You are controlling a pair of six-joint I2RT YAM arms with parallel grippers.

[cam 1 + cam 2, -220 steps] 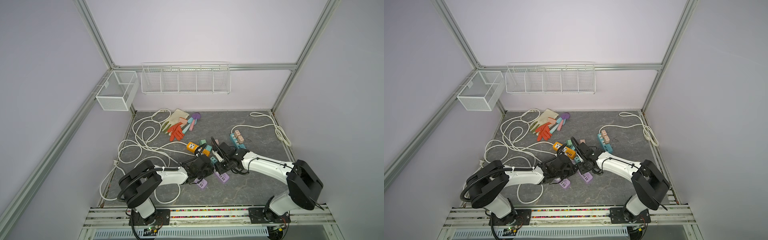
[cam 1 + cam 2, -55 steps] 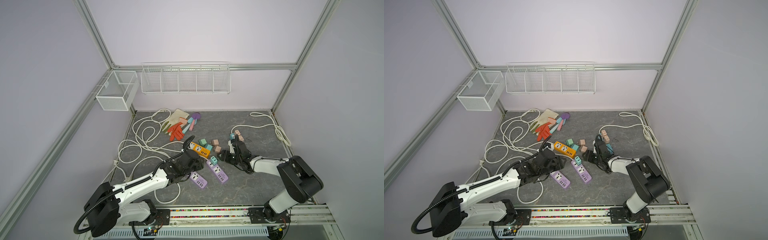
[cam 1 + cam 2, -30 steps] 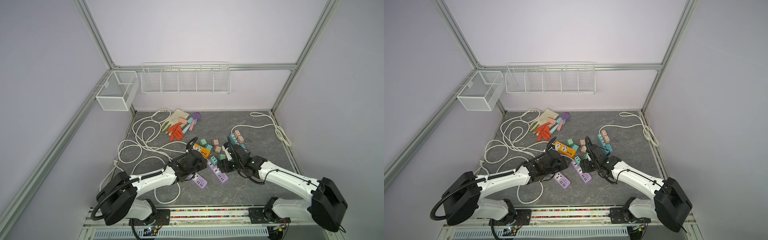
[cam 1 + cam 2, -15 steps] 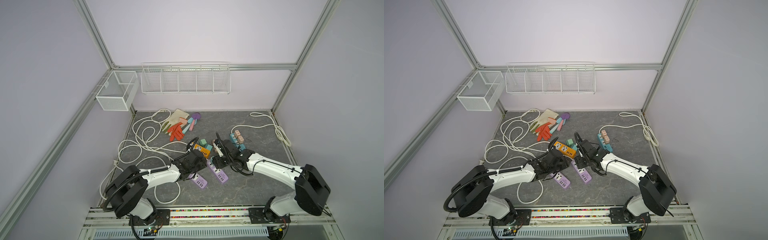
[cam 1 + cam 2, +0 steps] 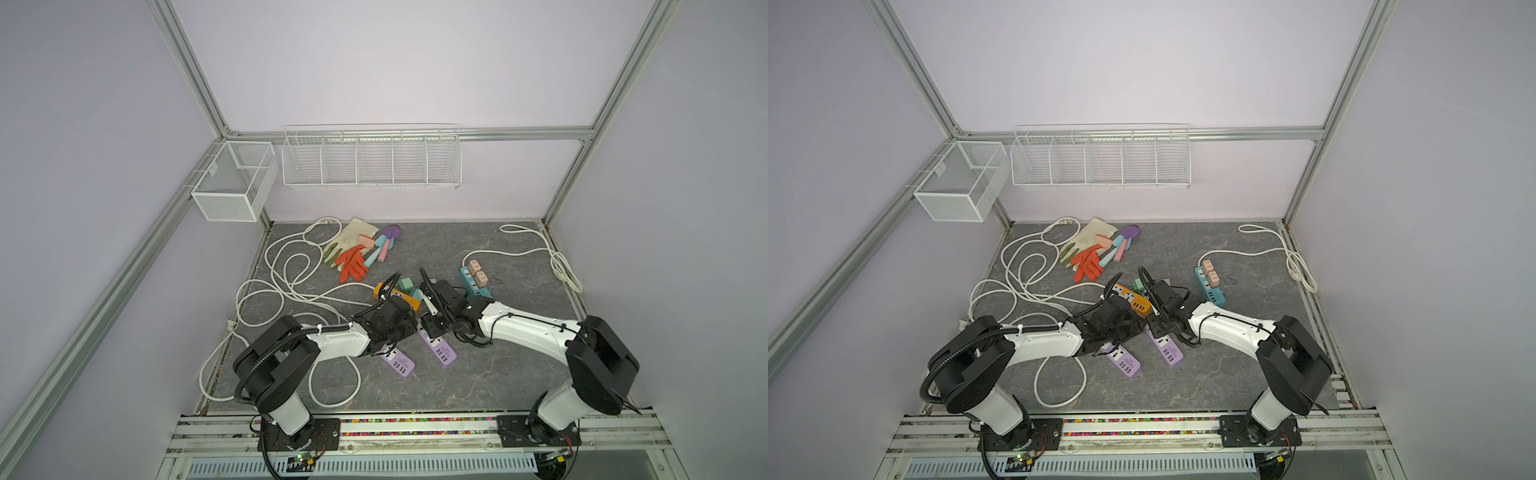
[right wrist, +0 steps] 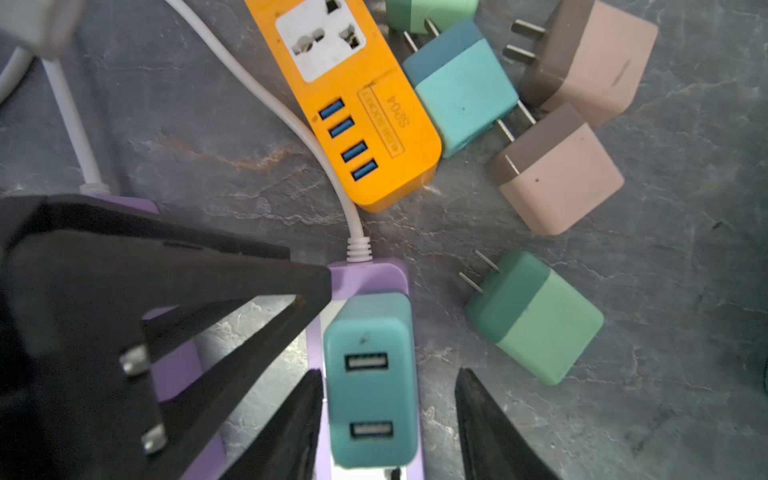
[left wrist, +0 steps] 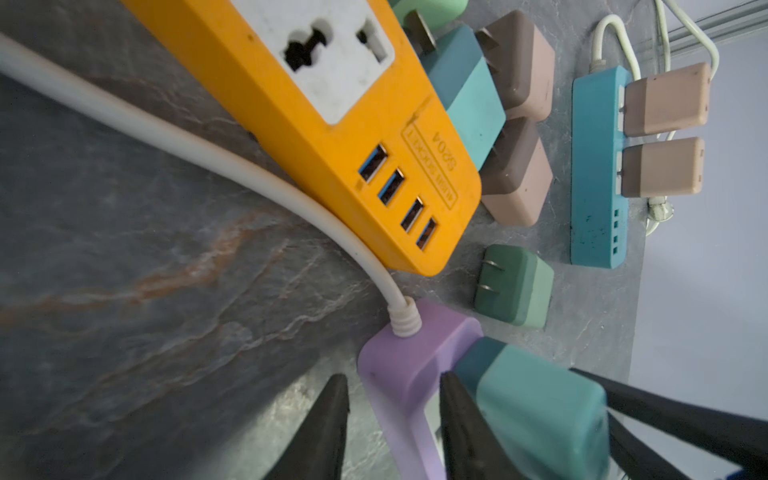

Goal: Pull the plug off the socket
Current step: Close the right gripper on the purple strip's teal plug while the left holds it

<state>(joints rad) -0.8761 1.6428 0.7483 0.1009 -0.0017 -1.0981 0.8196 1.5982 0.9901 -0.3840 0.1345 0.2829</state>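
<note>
Both top views look steeply down from high at the front onto the whole table [image 5: 498,374]. The wrist cameras look down from very near, sharing the purple socket strip [image 7: 407,365].

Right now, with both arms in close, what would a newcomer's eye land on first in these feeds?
First, the teal plug seated in the purple power strip, with the right gripper open around it and the left gripper straddling the strip's cord end. Next, the orange power strip just beyond, with loose plugs scattered beside it.
</note>
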